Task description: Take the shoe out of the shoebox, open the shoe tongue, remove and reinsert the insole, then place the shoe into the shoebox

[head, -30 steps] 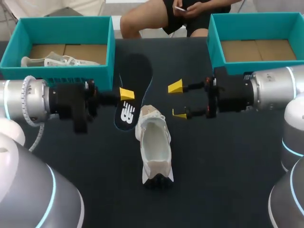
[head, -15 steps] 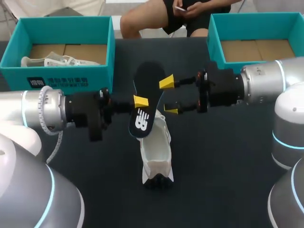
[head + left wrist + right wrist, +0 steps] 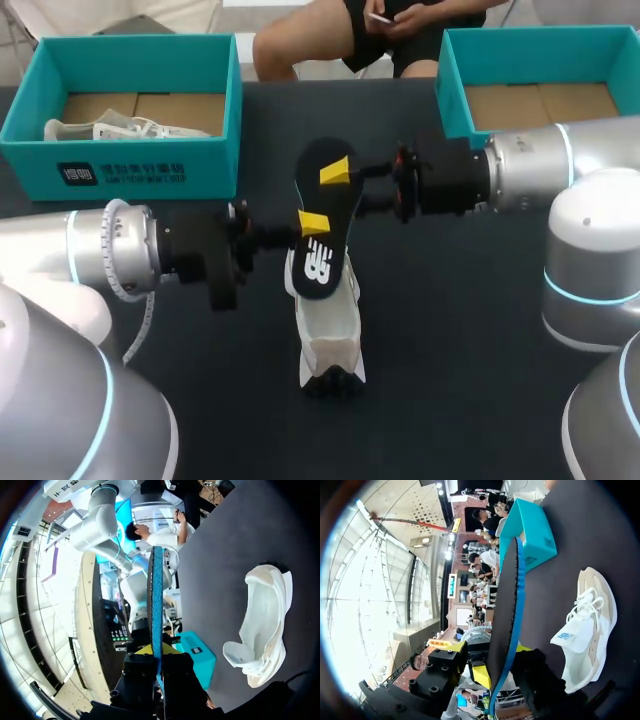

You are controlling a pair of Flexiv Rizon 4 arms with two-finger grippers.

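One white shoe [image 3: 328,325] lies on the dark counter [image 3: 480,330], opening upward, heel nearest. One black insole [image 3: 324,202] hangs tilted just above the shoe's front, toe end lowest. Left pincer [image 3: 312,228]: clenched on the insole near the logo end. Right pincer [image 3: 345,188]: at the toe end; whether it grips cannot be told.

Hazards: two holds pulling unevenly may buckle the insole or drag it loose. A toe end entering off-line would likely snag the tongue and shove the unrestrained shoe.

Two teal shoeboxes stand beyond — left shoebox [image 3: 150,175] holding another shoe [image 3: 120,130], right shoebox [image 3: 455,90] well apart.
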